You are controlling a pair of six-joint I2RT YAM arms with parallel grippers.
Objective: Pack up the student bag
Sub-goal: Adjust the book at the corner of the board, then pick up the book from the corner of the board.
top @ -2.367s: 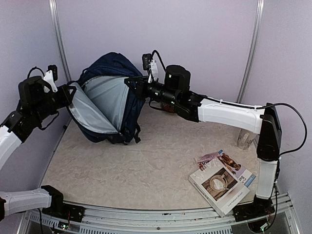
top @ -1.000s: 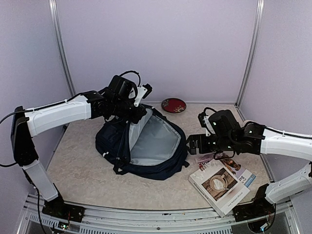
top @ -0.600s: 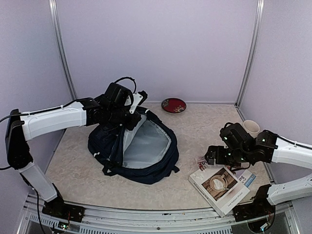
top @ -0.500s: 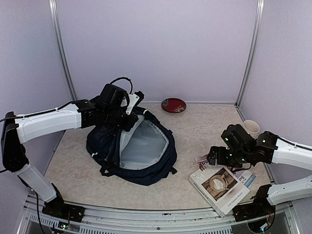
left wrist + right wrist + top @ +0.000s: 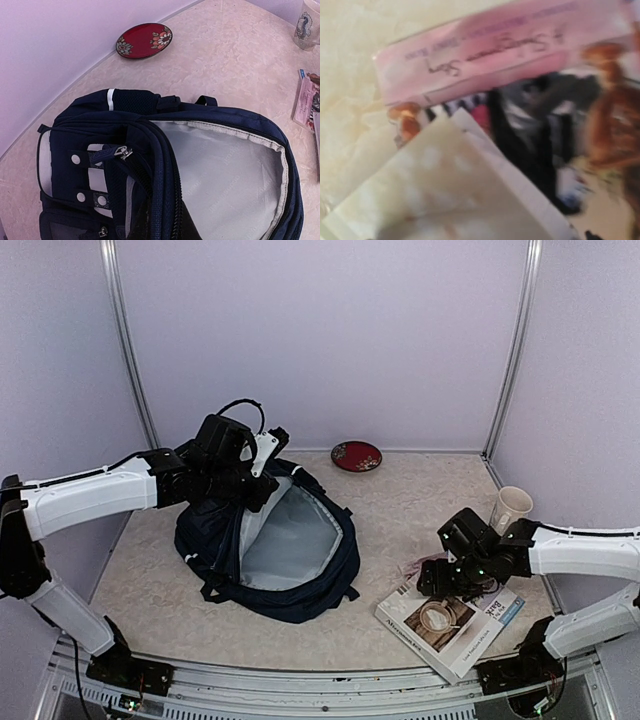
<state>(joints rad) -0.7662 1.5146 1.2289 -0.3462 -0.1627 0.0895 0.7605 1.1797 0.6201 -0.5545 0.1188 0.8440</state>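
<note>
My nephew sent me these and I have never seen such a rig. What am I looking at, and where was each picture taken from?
Two white robot arms, the left arm and the right arm, are bolted at the near edge of a table. The wide picture comes from a fixed camera above and behind them. The other two come from a camera on each wrist. The left gripper is shut on the rim of the student bag, a navy backpack lying open with grey lining showing. The right gripper is low over a book with a coffee cup on its cover and a pink magazine partly under it. Its close-up is blurred, so I cannot tell whether it grips anything. Also there: a red flowered plate and a pale cup.
</note>
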